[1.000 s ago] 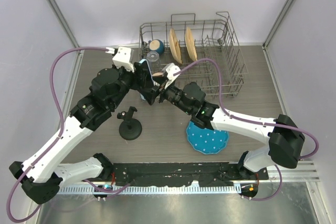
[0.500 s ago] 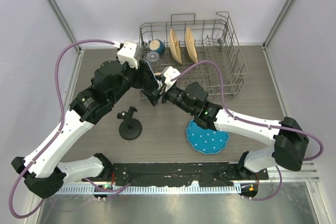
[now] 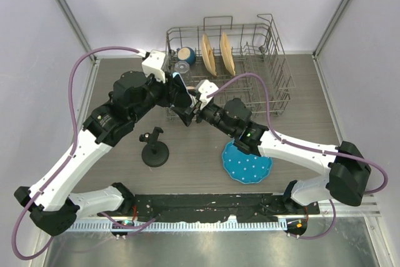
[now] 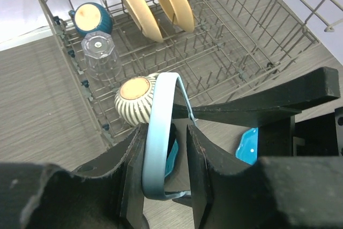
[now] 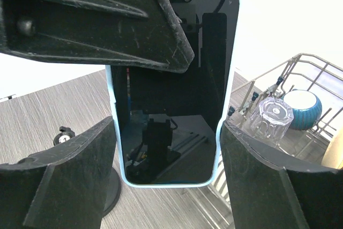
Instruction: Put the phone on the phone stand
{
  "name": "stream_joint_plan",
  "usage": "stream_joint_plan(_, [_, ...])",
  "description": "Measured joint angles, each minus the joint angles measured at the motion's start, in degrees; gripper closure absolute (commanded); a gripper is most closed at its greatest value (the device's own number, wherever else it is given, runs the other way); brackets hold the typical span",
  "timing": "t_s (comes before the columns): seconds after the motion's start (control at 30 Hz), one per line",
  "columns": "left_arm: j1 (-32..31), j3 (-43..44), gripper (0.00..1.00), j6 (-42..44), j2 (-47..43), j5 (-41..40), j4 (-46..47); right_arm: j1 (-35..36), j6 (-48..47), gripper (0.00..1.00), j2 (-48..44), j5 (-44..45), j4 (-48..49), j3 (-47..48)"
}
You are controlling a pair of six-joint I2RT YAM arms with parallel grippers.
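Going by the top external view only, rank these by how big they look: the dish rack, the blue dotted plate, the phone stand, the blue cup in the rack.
1. dish rack
2. blue dotted plate
3. phone stand
4. blue cup; it is partly behind rack wires and farther from the camera, so last place is less sure.

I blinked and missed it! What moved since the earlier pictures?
The left gripper swung a bit toward the dish rack, and the right gripper nudged slightly right. The phone barely moved and is still between them both. The phone stand and blue plate stayed put.
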Motion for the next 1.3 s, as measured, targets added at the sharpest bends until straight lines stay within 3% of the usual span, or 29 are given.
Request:
stream_joint_plan(0.43, [0.2,0.8,0.68,0.0,1.6,3.7,-1.1,-2.5,0.5,0.99,-1.2,-5.0,0.8,-2.3])
stream_joint_plan(0.57, [0.4,0.8,0.59,0.0,1.6,4.1,-1.2,-2.5,0.4,0.99,-1.2,-5.7,0.8,-2.3])
stream_joint_plan(0.7, [0.4,0.8,0.57,0.0,1.8,4.7,-1.2,-2.5,0.3,0.99,-1.2,-6.4,0.7,-2.3])
stream_joint_plan(0.9, [0.7,0.9,0.78,-0.1,2.3,4.9,-1.2,-2.5,0.2,0.99,-1.2,-6.6,0.5,-2.3])
stream_joint_plan(0.97, [0.8,1.0,0.98,-0.2,2.4,5.1,-1.2,-2.5,0.2,0.99,-1.2,-6.6,0.5,-2.3])
stream_joint_plan(1.07, [0.8,1.0,1.0,-0.8,2.4,5.3,-1.1,-2.5,0.2,0.98,-1.2,-6.3,0.4,-2.3])
stream_joint_plan(1.13, [0.8,1.1,1.0,-1.2,2.4,5.2,-1.1,-2.5,0.2,0.83,-1.2,-5.9,0.4,-2.3])
stream_joint_plan(1.17, [0.8,1.1,1.0,-1.2,2.5,4.9,-1.0,-2.5,0.2,0.61,-1.2,-5.6,0.4,-2.3])
stream_joint_plan(1.2, [0.7,1.1,1.0,-1.2,2.5,4.6,-0.9,-2.5,0.2,0.51,-1.2,-5.1,0.3,-2.3])
stream_joint_plan(1.27, [0.7,1.0,1.0,-1.2,2.4,4.5,-0.7,-2.4,0.2,0.35,-1.2,-3.9,0.4,-2.3])
stream_joint_plan(1.3, [0.7,0.9,1.0,-1.2,2.3,4.4,-0.4,-2.2,0.2,0.34,-1.2,-3.3,0.4,-2.2])
